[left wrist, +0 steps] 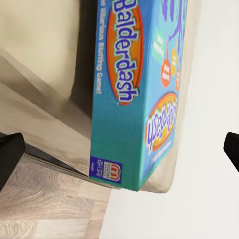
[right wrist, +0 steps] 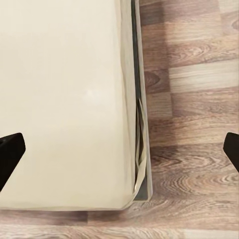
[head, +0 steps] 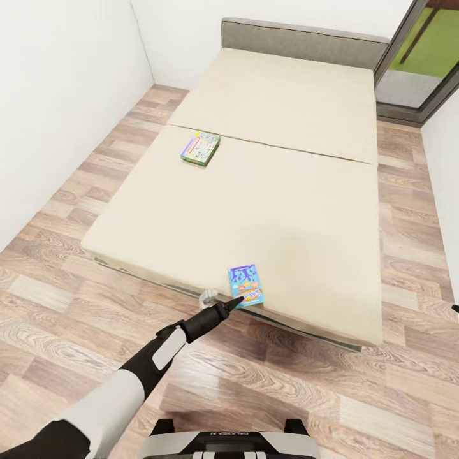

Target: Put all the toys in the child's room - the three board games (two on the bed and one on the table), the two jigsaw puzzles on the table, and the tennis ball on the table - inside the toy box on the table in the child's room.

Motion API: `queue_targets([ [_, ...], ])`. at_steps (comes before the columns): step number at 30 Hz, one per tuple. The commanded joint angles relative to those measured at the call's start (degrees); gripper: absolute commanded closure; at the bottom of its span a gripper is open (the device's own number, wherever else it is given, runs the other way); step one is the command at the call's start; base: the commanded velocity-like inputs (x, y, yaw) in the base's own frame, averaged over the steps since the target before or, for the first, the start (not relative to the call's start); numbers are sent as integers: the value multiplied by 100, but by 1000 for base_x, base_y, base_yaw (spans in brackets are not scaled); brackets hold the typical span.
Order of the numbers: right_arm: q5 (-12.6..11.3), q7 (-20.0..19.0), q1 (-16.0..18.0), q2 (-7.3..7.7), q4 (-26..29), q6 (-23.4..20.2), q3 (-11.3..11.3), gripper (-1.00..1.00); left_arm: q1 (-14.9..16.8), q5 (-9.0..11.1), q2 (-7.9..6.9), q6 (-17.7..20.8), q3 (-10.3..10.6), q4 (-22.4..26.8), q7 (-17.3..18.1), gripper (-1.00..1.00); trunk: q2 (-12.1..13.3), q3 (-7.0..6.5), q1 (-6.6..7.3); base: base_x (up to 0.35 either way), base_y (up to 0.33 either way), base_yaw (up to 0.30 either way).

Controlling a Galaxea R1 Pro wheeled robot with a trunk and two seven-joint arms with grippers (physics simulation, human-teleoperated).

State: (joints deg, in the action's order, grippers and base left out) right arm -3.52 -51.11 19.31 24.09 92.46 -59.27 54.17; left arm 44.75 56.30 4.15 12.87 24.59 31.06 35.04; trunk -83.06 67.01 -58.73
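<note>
Seen from the head camera: white wall at far left, wood-plank floor along the near and left sides of a wide beige bed with a grey headboard at the far end. On the left half of the mattress, near the seam across the middle, a green-edged board game lying flat, well apart from everything else. Reaching in from the lower left, the left arm, white and black, stretched toward the foot of the bed, with the left gripper just at the near edge of a blue Balderdash box. Box flat on the mattress at its near edge, roughly mid-width, one corner at the lip. Farther right, bare mattress, more floor, and a dark-framed doorway in the far right corner with green ground beyond.

From the left wrist camera: Balderdash box close up between the two dark fingertips, which stand wide apart at the frame's edges, spread and touching nothing; box overhanging the bed's edge slightly, floor planks below.

From the right wrist camera: right gripper hanging over a corner of the bed, fingertips likewise spread wide and holding nothing; beige mattress on one side, the bed's grey frame edge running down the middle, wood floor on the other.
</note>
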Motion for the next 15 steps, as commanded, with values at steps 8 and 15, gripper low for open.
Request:
queue_targets([
  [8,-35,5,3,4,0,-59,30,-100,27,63,-14,40,12,-3,-10,-100,-2,31,0,0,0,0],
  [15,-35,6,2,7,0,-64,39,-100,38,63,-20,34,17,-3,-19,-100,-2,83,0,0,0,0],
])
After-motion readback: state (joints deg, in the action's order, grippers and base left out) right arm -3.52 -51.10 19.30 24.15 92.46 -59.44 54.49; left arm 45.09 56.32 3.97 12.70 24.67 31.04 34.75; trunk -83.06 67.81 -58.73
